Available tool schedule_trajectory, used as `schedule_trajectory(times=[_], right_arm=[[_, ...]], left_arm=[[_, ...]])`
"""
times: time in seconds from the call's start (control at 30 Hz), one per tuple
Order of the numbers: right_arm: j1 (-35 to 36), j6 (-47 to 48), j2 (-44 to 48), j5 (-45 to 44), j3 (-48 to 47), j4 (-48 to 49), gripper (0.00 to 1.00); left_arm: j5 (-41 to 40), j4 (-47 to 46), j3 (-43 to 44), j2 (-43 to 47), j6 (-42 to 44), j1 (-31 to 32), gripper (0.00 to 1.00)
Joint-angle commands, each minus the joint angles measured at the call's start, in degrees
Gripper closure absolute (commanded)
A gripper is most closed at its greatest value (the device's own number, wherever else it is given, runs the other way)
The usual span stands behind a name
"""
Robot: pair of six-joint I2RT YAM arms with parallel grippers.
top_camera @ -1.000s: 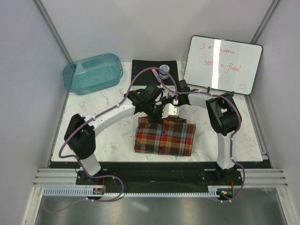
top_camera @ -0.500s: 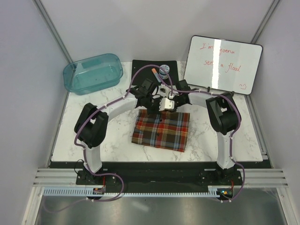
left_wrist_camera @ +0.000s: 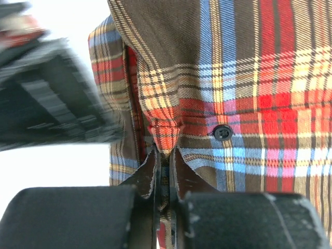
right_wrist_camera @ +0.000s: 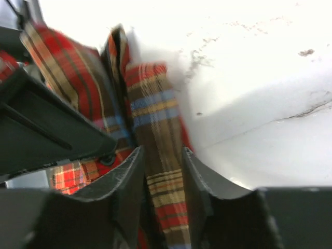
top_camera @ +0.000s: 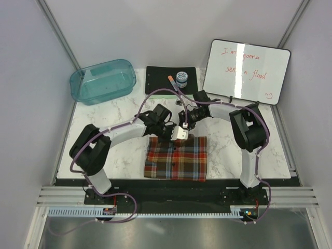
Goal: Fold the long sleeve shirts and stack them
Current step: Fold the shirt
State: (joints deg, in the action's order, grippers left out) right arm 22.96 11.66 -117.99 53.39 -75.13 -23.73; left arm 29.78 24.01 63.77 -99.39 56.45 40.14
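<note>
While the white marble table (top_camera: 119, 155) runs out from the arm bases, the red, orange, brown and blue-grey plaid flannel shirt (top_camera: 175, 160) lies on it near centre, folded into a flat rectangle. At its far edge the left gripper (left_wrist_camera: 165, 166) is clamped tight, a pinch of plaid squeezed between nearly touching fingers. The right gripper (right_wrist_camera: 162, 176) sits just beside it, jaws narrowly parted, a strip of the same cloth loose between them. Beyond them are a translucent teal plastic tub (top_camera: 102, 81) far left and a white rectangular whiteboard (top_camera: 246, 71) far right
</note>
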Motion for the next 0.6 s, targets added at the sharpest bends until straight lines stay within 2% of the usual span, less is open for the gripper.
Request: schedule_trajectory(times=[0.0, 0.27, 0.3, 0.33, 0.43, 0.5, 0.53, 0.57], right_arm=[[-2.13, -3.56, 5.49, 4.80, -2.55, 0.17, 0.57], [-1.61, -3.22, 0.32, 4.01, -6.08, -0.18, 0.69], [-1.26, -2.96, 0.05, 4.18, -5.73, -0.18, 0.71], [-0.99, -2.35, -0.04, 4.10, -5.47, -0.35, 0.71], [-0.20, -0.34, -0.65, 4.27, -3.88, -1.14, 0.75], [-0.20, 1.16, -1.97, 4.18, -3.62, -2.37, 0.78], [-0.11, 1.87, -2.50, 4.01, -3.62, -3.86, 0.80], [0.06, 3.18, -3.11, 3.66, -3.53, -4.57, 0.81]], left_arm=[[2.04, 1.74, -4.26, 6.23, -1.51, 2.22, 0.86], [1.33, 2.80, 0.21, 4.04, -2.30, 1.78, 0.73], [1.42, 3.23, 1.00, 3.77, -2.30, 1.70, 0.66], [1.77, 3.67, 1.36, 3.68, -1.96, 1.61, 0.64], [1.86, 4.82, 2.41, 3.07, -1.34, 1.52, 0.62], [2.30, 5.87, 4.07, 2.54, -1.34, 1.08, 0.66], [3.00, 6.83, 4.78, 2.36, -1.69, 0.82, 0.75], [3.18, 6.84, 5.31, 2.19, -2.04, 0.56, 0.90]])
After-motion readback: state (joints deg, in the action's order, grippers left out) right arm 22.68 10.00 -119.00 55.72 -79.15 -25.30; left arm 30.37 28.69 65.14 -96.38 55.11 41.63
